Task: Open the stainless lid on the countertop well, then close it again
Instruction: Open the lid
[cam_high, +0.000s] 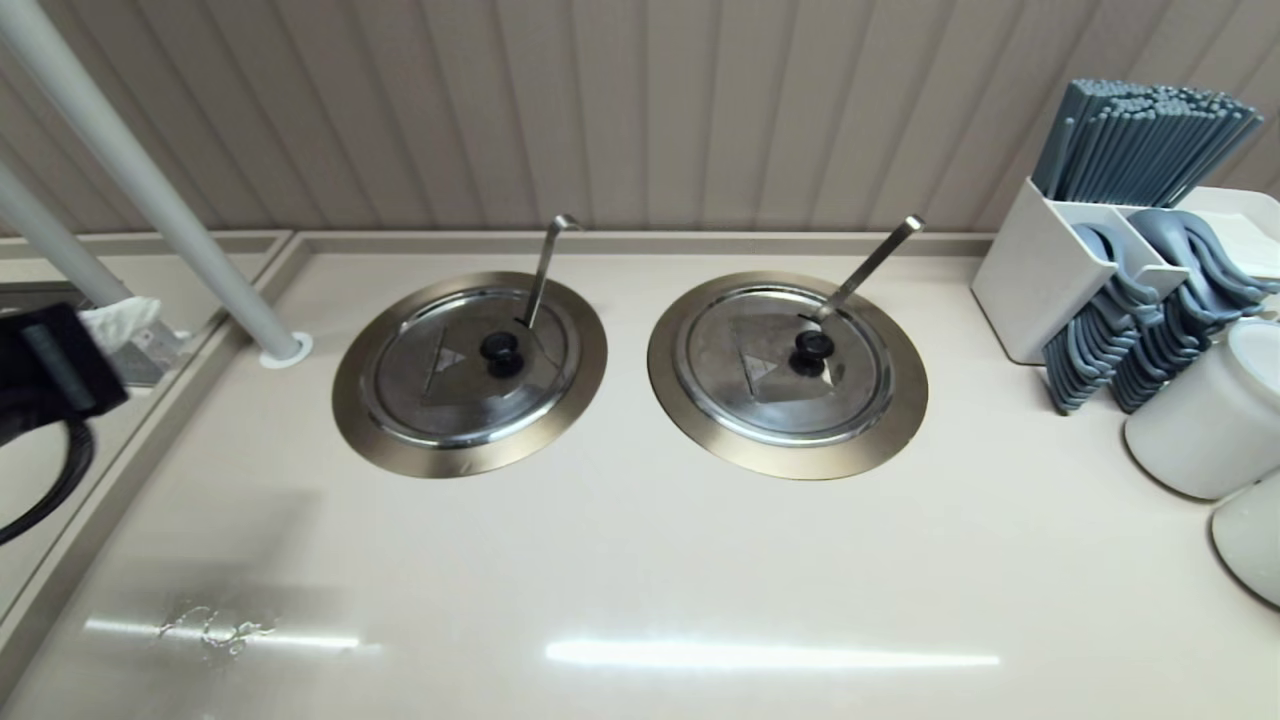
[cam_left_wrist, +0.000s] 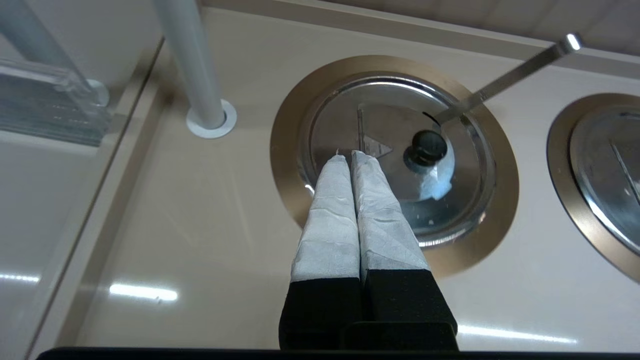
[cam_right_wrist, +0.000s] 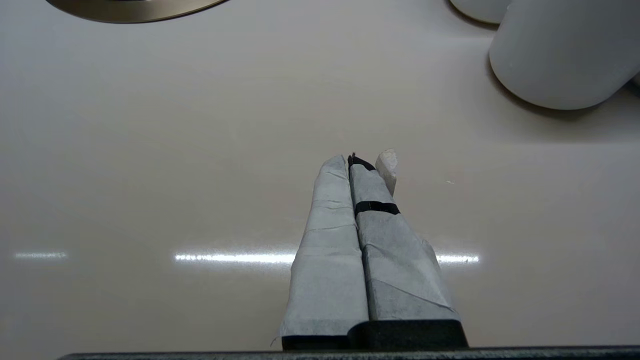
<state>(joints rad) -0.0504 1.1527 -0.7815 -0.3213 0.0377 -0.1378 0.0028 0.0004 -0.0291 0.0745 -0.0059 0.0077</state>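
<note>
bright overhead light | glare streaks on countertop (cam_high: 770, 655) | edges perhaps distorted

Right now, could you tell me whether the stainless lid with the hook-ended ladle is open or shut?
Shut: the stainless lid lies flat inside the countertop well, flap down.

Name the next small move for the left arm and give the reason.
Probably open the jaws and ease the left gripper toward the knob. The lid sits flat in the well, untouched; the jaws are shut, short of the knob. The right gripper is parked over bare counter.
</note>
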